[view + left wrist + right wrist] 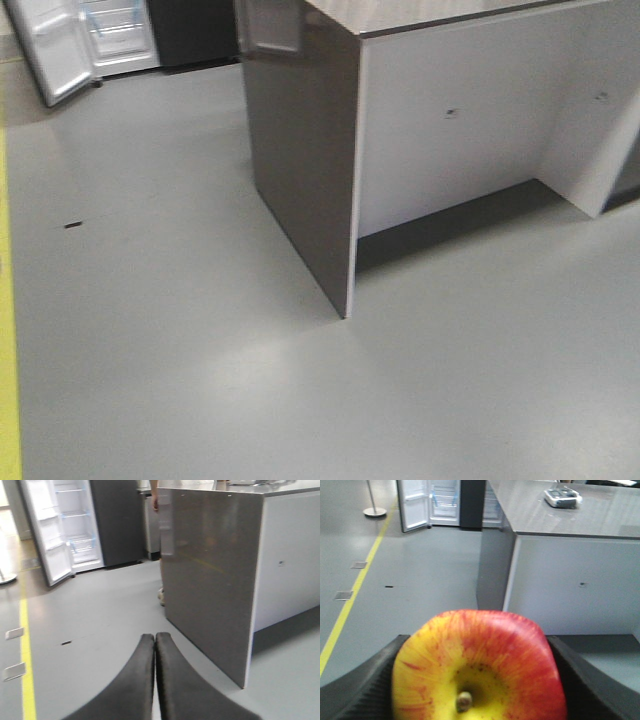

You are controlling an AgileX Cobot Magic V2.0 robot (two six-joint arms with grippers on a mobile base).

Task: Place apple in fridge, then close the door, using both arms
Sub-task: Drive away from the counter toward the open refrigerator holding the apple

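We've got the apple (479, 675) clamped in the right pincer (477, 647) — stem dimple facing us, a finger pressed on each side. Our left pincer (155, 638) is closed on nothing, tips touching. Far across the grey floor (100, 615) the fridge (80, 530) stands with its door (47, 540) swung open (white inside) — off past the counter (215, 580).

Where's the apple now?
In the right wrist view, the apple fills the bottom middle, held in the right gripper, with the open fridge far off at top left.
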